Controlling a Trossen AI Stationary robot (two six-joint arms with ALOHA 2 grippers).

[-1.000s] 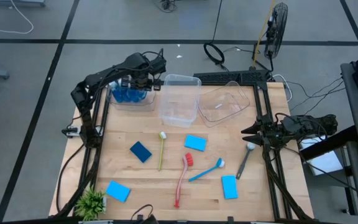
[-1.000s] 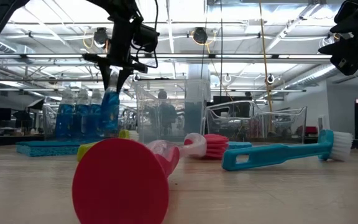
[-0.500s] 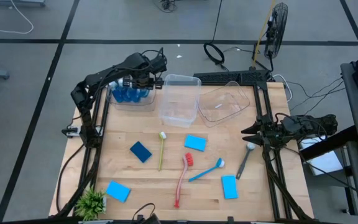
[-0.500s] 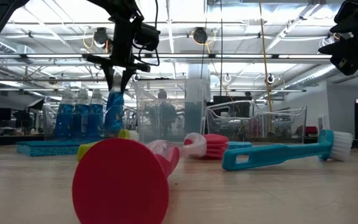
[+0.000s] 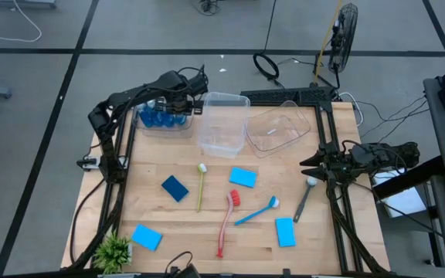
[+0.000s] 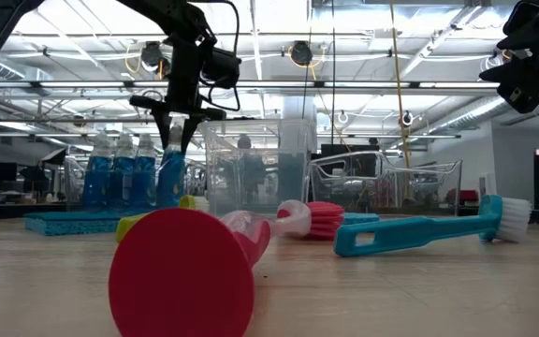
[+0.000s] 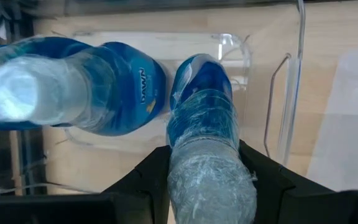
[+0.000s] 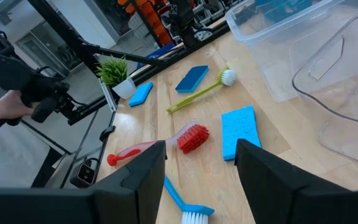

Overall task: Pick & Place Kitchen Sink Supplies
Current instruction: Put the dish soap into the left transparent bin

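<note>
Bottles in, brushes and sponges waiting

Fingers of the left gripper [image 7: 207, 180] were clamped on the pale cap end of a clear bottle of blue liquid [image 7: 201, 106], held upright over the small clear tub [image 5: 163, 123] at the table's far left corner. At least one other blue bottle [image 7: 98, 81] stood just beside it in the same tub; the low view showed a row of them [image 6: 120, 173] there, so the bottle sorting looked largely done, with this one apparently the last to be let go.

Beyond that corner, two larger clear tubs [image 5: 224, 123] [image 5: 278, 131] sat side by side at the back, holding nothing that could be made out. Everything else lay loose on the wooden table [image 5: 184, 224]: four blue sponges [image 5: 175, 188] [image 5: 242, 177] [image 5: 146, 237] [image 5: 285, 232] and four brushes, yellow-green [image 5: 201, 185], red [image 5: 226, 222], blue [image 5: 256, 211] and grey [image 5: 304, 197]. By that count, most of the work remained.

The right gripper [image 5: 309, 164] hung at the table's right edge near the grey brush, its fingers [image 8: 138, 180] standing apart and holding nothing. A small green plant [image 5: 114, 251] stood at the near left corner.
</note>
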